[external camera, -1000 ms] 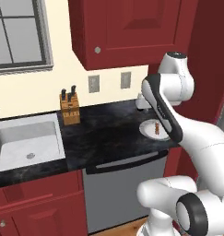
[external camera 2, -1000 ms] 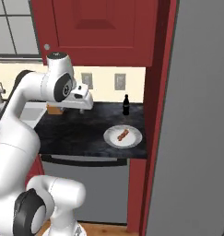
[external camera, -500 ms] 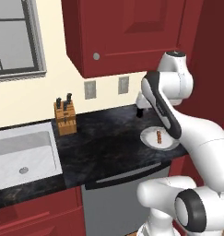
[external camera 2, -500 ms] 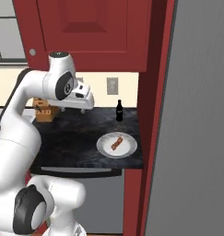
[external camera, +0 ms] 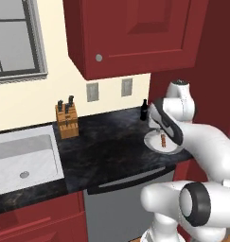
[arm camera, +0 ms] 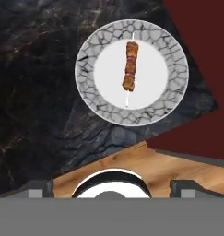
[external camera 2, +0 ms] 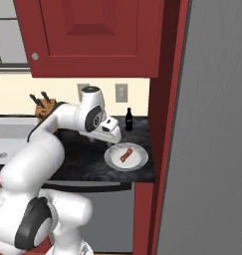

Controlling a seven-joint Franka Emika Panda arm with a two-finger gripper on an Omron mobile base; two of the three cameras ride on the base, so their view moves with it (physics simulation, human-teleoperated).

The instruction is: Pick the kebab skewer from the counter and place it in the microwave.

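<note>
Your gripper [external camera 2: 111, 130] hangs above the counter [external camera 2: 82, 154], just left of and slightly behind the plate [external camera 2: 138, 161] as the right base cam sees it. Fingertips barely show at the bottom of the hand cam [arm camera: 39, 188]; they sit wide apart there w/ nothing between them, so I read the jaws as spread and empty.

From the tool outward: the kebab skewer [arm camera: 130, 67] lies ahead of the fingers in the hand cam, well clear, not touched. It rests in the middle of the round white plate [arm camera: 106, 108], which sits on the black stone near the counter's right end, close to the front edge. Same skewer in the left base cam [external camera: 163, 140], partly behind the forearm, and in the right base cam [external camera 2: 125, 154].

The relation that matters: the skewer's long axis runs almost straight up the hand cam, tilted a touch, i.e. roughly along the cam's up-down line. The tips sit left and right of that line, so the jaws would close across the stick, which looks right; my guess is little or no wrist roll is needed. You need to shift the hand toward the plate, then come down.

Small dark bottle [external camera 2: 128, 120] stands at the back wall behind the plate, apart from it. Knife block [external camera: 66, 121] is far left, near the sink [external camera: 22, 160].
</note>
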